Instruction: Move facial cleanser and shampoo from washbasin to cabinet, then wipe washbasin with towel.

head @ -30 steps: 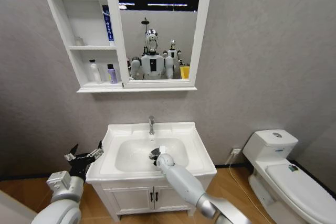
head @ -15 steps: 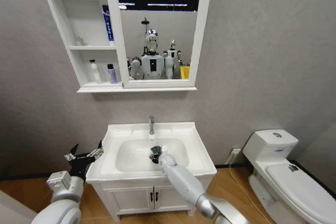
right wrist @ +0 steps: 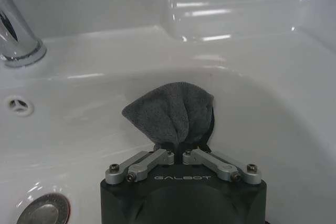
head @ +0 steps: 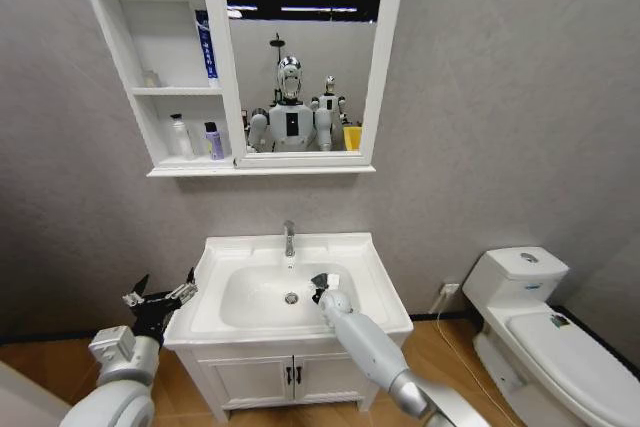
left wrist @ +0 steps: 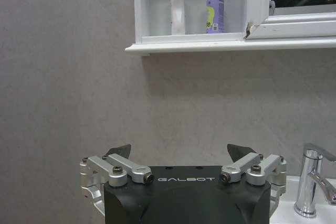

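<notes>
— Where's your right gripper [right wrist: 178, 153]?

— In the washbasin [head: 375, 272], jaws clamped on the dark towel [right wrist: 172, 113], which is pressed to the bowl's right slope, beside the drain [head: 291, 298] (tap [head: 289, 238] behind).

— And your left gripper [left wrist: 178, 153]?

— Jaws spread wide, holding nothing, left of the washbasin. Two bottles [left wrist: 197, 9] stand on the cabinet [head: 215, 67]'s lowest shelf; probably the cleanser and shampoo, though you can't read the labels.

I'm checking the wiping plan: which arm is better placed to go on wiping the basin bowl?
Right. Its end effector is shut on the towel inside the washbasin bowl, while the left end effector hangs open beside the basin, holding nothing.
</notes>
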{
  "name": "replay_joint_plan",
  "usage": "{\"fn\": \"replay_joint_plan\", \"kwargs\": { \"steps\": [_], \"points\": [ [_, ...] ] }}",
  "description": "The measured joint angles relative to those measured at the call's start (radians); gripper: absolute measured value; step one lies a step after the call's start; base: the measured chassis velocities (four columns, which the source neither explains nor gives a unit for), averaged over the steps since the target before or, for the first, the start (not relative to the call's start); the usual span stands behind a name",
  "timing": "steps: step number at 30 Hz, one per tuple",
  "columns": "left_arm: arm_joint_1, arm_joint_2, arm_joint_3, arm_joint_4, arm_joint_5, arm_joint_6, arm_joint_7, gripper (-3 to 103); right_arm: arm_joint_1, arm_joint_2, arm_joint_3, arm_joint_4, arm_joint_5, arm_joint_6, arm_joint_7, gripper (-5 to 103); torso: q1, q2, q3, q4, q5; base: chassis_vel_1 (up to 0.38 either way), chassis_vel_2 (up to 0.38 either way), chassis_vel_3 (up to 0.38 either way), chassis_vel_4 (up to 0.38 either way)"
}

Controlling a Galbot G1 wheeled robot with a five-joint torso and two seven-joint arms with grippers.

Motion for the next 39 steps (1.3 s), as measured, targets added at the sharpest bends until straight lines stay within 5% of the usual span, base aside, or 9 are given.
{"fn": "replay_joint_plan", "kwargs": {
  "steps": [15, 18, 23, 28, 29, 39],
  "points": [
    [0.0, 0.0, 0.0, 0.0, 0.0, 0.0, 0.0, 100, 0.03, -0.034, -0.008, 0.126, -0.311, 0.124, -0.016, 2, 0.0, 0.0, 0.0, 0.0003, 0.0, 0.0, 0.0, 0.0, 0.0],
    [0.0, 0.0, 0.0, 0.0, 0.0, 0.0, 0.0, 100, 0.037, -0.043, 0.032, 0.128, -0.47, 0.16, -0.027, 2, 0.0, 0.0, 0.0, 0.0004, 0.0, 0.0, 0.0, 0.0, 0.0],
    [0.0, 0.0, 0.0, 0.0, 0.0, 0.0, 0.0, 100, 0.025, -0.076, 0.07, 0.128, -0.504, 0.14, -0.034, 2, 0.0, 0.0, 0.0, 0.0, 0.0, 0.0, 0.0, 0.0, 0.0],
    [0.0, 0.0, 0.0, 0.0, 0.0, 0.0, 0.0, 100, 0.017, -0.094, 0.114, 0.051, -0.525, 0.155, -0.112, 10, 0.0, 0.0, 0.0, -0.0001, 0.0003, 0.0, 0.0, 0.0, 0.0],
    [0.0, 0.0, 0.0, 0.0, 0.0, 0.0, 0.0, 100, 0.017, -0.09, 0.142, 0.014, -0.554, 0.174, -0.133, 21, 0.0, 0.0, 0.0, 0.0002, 0.0001, 0.0, 0.0, 0.0, 0.0],
    [0.0, 0.0, 0.0, 0.0, 0.0, 0.0, 0.0, 100, 0.027, -0.084, 0.183, -0.032, -0.536, 0.154, -0.133, 54, 0.0, 0.0, 0.0, 0.0003, 0.0001, 0.0, 0.0, 0.0, 0.0]
  ]
}}
